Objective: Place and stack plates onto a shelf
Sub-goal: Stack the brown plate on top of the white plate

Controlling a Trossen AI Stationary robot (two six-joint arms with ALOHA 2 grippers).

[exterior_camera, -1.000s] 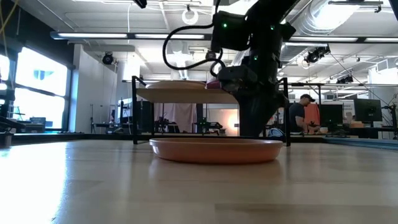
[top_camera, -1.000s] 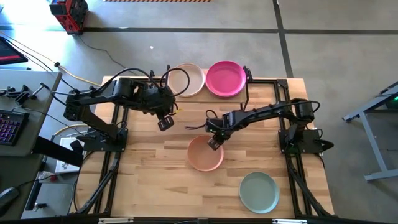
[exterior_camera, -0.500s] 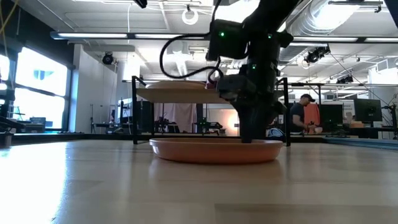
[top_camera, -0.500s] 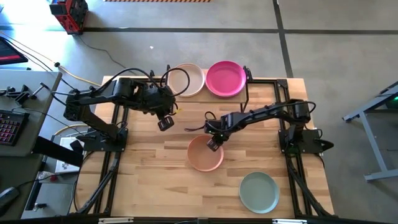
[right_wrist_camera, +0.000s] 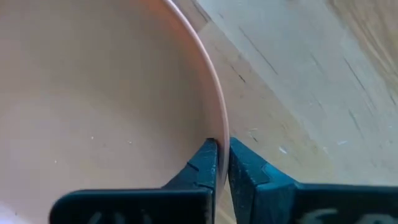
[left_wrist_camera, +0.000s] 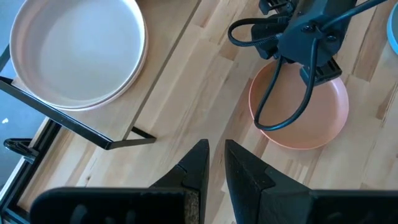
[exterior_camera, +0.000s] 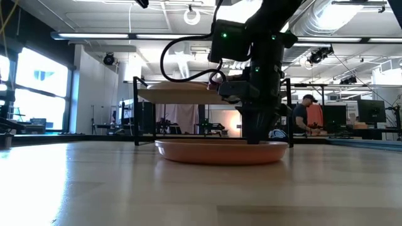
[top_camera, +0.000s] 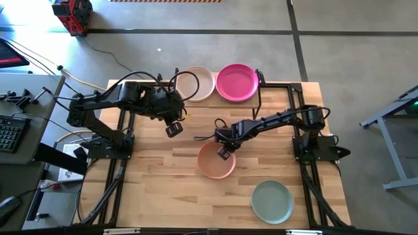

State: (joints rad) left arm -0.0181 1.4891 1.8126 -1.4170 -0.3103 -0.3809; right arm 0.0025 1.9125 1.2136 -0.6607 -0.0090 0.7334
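Note:
A tan-pink plate (top_camera: 215, 163) lies flat on the tabletop near the middle. My right gripper (top_camera: 223, 152) stands over its far rim, shut on it. A cream plate (top_camera: 196, 83) and a magenta plate (top_camera: 236, 81) sit side by side on the shelf (exterior_camera: 169, 95) at the table's far edge. A pale teal plate (top_camera: 272, 201) lies at the near right. My left gripper (top_camera: 173, 129) hangs above the table, left of the tan-pink plate and near the shelf. Its fingers (left_wrist_camera: 199, 168) stand a narrow gap apart with nothing between them. My right gripper pinches the tan-pink plate's rim (right_wrist_camera: 222, 130) on its far side, one finger inside the plate and one outside. The fingers (right_wrist_camera: 205, 158) come from above, pointing down. In the low view the plate (exterior_camera: 220, 150) rests level on the table.
Black frame rails (top_camera: 281, 85) run along the table's far and side edges. Bare wood lies between the tan-pink plate and the shelf and across the near left. A person (exterior_camera: 306, 116) sits in the room far behind the table.
My right gripper has come down onto the far rim of the tan-pink plate and shut on it. The plate stays on the table. My left arm has kept still.

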